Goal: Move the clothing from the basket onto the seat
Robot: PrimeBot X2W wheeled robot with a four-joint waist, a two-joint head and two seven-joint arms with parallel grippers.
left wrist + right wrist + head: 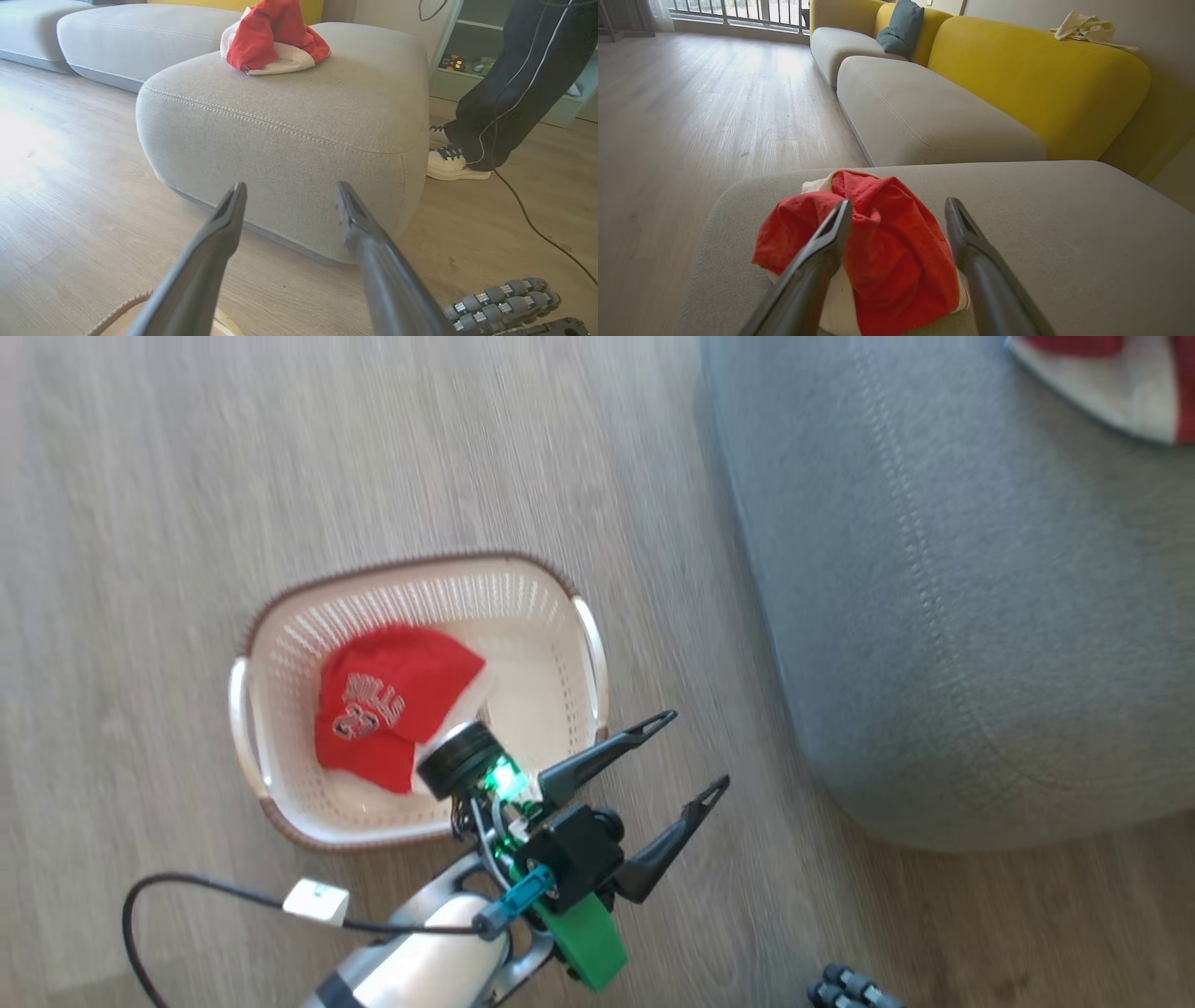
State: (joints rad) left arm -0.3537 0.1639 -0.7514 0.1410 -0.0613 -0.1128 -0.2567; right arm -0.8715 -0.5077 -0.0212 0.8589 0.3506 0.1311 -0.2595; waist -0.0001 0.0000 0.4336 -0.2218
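Observation:
One piece of the clothing, a red jersey (387, 709) with white lettering, lies in the cream basket (411, 602) on the floor. My left gripper (698, 751) hovers open beside the basket's right end, its fingers pointing at the grey seat (934, 569). In the left wrist view the left gripper (289, 186) faces the seat's side (289, 130), nothing between its fingers. A second red and white garment (887, 252) lies bunched on the seat (1064, 233). My right gripper (899, 205) is open just above it. That garment (275, 37) sits near the seat's far edge.
A person's dark-trousered legs (518, 79) and white shoe (455, 165) stand right of the seat, with a cable (537, 224) on the floor. My base's roller wheel (504, 298) is at the lower right. Yellow sofa backs (1031, 79) rise behind the seat.

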